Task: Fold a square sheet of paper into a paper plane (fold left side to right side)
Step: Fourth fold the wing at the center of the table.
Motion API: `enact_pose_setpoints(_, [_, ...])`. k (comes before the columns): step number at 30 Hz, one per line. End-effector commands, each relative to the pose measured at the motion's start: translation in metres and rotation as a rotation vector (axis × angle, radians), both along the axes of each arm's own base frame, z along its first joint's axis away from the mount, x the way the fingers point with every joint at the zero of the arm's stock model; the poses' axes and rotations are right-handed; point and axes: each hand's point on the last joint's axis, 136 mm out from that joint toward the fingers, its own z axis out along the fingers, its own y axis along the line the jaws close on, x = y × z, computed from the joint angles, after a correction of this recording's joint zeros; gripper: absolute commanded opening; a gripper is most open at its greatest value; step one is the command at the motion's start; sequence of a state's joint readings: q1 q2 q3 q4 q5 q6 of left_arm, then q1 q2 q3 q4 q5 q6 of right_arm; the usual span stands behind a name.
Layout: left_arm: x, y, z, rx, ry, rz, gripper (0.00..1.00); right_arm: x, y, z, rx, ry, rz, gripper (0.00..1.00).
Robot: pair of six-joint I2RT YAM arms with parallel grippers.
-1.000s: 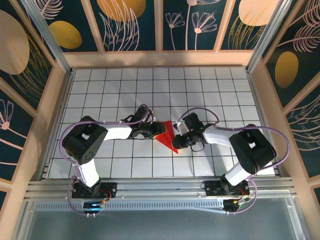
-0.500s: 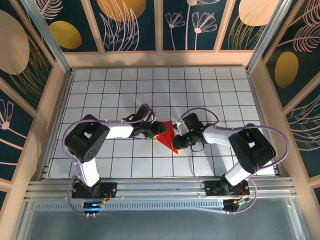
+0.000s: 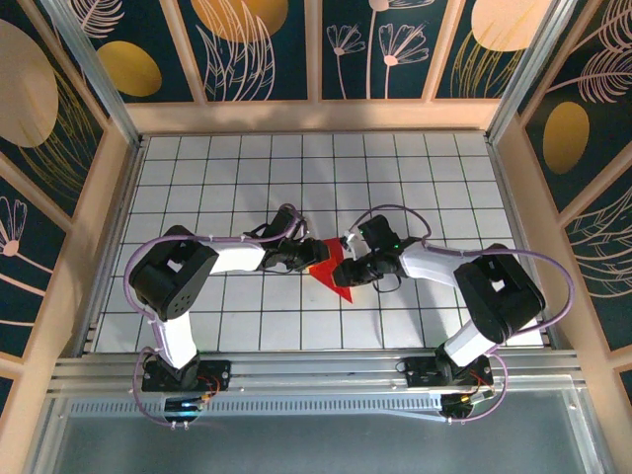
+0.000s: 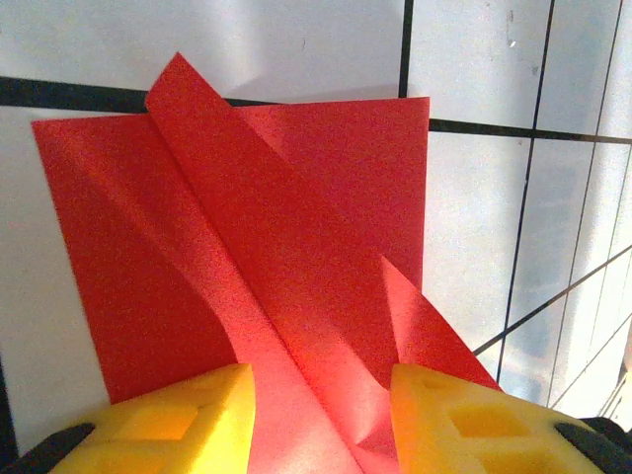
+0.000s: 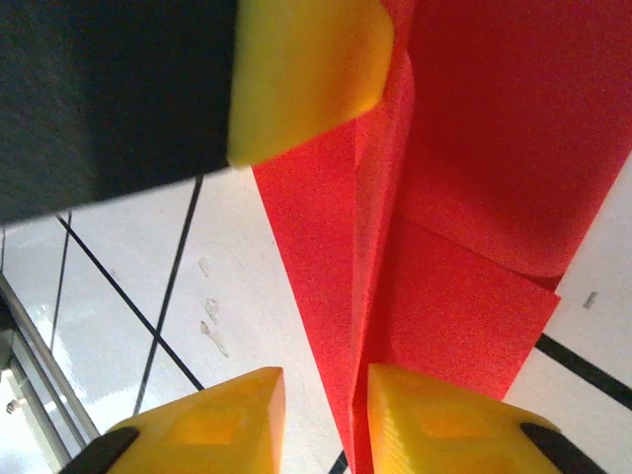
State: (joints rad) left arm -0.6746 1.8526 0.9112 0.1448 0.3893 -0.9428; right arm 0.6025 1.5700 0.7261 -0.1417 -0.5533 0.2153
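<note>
White grid table (image 3: 197,168), leafy walls (image 3: 247,49); left hand (image 4: 321,380) and right hand (image 5: 326,387) part-open astride red paper (image 4: 296,197)

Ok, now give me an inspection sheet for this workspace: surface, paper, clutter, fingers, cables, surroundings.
Surface: white tiled table with dark grid lines; a few small scuffs near the paper.
Job's things: red paper lies mid-table between the two arms, partly folded, with one flap raised off the sheet; not yet a finished plane.
Clutter: nothing seen.
Grippers: left gripper has its fingers apart, astride the raised fold; right gripper has its fingers slightly apart, with the folded edge between them.
Cables: purple cables loop along both arms, off the paper.
Surroundings: wood-framed walls with dark floral panels; metal rail at the near edge.
</note>
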Motion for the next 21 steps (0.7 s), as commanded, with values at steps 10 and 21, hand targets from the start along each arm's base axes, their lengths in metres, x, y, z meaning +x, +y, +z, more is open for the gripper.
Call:
enact_pose_setpoints(10, [-0.006, 0.012, -0.020, 0.086, 0.034, 0.003, 0.41, 0.028, 0.004, 0.036, 0.192, -0.024, -0.056, 0.38])
enact_pose_setpoints(21, [-0.006, 0.012, -0.019, 0.085, 0.032, 0.005, 0.41, 0.035, 0.005, 0.023, 0.197, 0.008, -0.070, 0.32])
